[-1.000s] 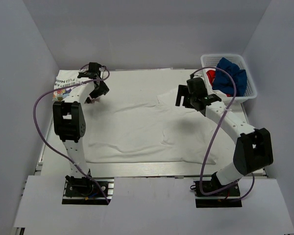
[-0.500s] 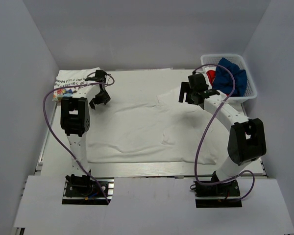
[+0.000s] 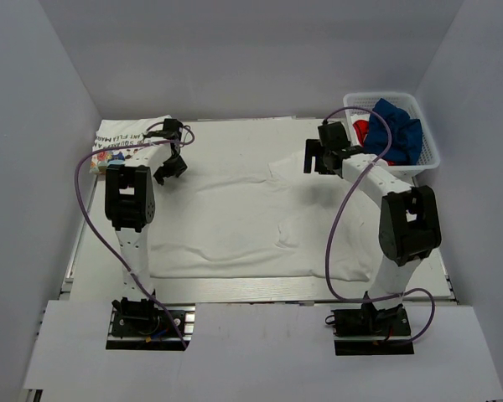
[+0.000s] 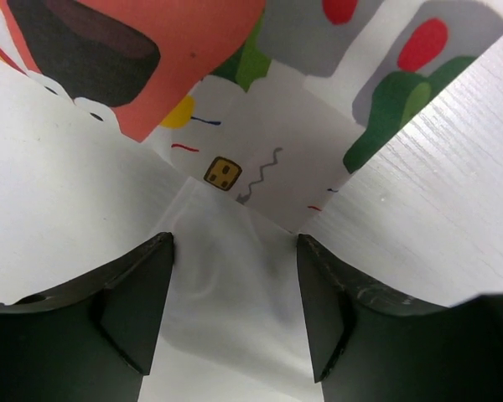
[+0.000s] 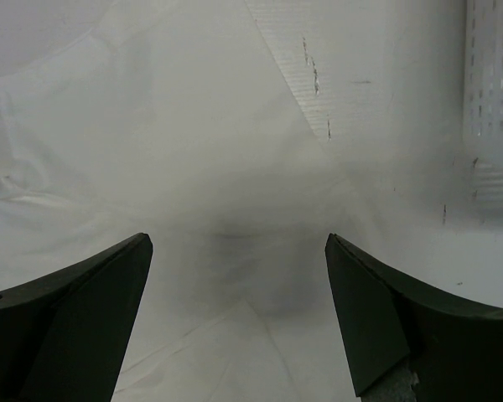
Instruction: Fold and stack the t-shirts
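From above, the plain white t-shirt (image 3: pixel 235 222) lies spread across the middle of the desk (image 3: pixel 235 130), not yet folded. The printed t-shirt (image 3: pixel 121 142) sits folded at ten o'clock, probably as the start of the stack. The white basket (image 3: pixel 419 159) at two o'clock holds the navy t-shirt (image 3: pixel 398 126) and a scrap of red cloth, too bunched to read. The left pincer (image 3: pixel 169 166) is down at the spread shirt's ten-o'clock corner, and the right pincer (image 3: pixel 318 156) still above its one-o'clock corner, a likely pairing for lifting the far edge into a fold. In the left wrist view, the left pincer (image 4: pixel 233 243) has its jaws apart around a raised ridge of white cloth. Whether they already bite it, and whether that ridge belongs to the plain shirt or to the printed one (image 4: pixel 235 84) at twelve o'clock, I cannot tell. In the right wrist view, the right pincer (image 5: pixel 237 243) gapes wide and empty over the white shirt's edge (image 5: pixel 151 126). Bare desk (image 5: pixel 386 67) lies at one o'clock, and the basket wall (image 5: pixel 495 84) is cut off at three.
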Motion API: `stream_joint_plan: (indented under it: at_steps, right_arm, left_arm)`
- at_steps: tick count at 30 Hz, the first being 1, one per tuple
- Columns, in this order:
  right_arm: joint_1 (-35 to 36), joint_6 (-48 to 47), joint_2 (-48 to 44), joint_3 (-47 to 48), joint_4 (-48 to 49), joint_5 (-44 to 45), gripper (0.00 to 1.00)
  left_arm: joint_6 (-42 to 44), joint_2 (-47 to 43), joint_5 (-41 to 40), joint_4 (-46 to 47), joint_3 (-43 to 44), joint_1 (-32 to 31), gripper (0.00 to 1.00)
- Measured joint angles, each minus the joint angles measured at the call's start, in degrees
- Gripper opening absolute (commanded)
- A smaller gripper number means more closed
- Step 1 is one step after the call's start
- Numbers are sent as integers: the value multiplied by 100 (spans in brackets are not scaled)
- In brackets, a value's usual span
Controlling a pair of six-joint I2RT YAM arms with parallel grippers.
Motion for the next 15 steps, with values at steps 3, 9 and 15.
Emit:
stream_joint_plan:
  at_steps: [3,9,15]
  right_arm:
    - [-11,-105,240,306,4,-15,90]
    - [-22,-181,431,507,55,-33,90]
    - [-37,-293,745,780,52,-33,90]
  left_arm:
    - [-15,-11,2,50,-17,15,74]
    - [-33,-11,4,92,-17,26,71]
    - [-24,0,26,127,-20,26,49]
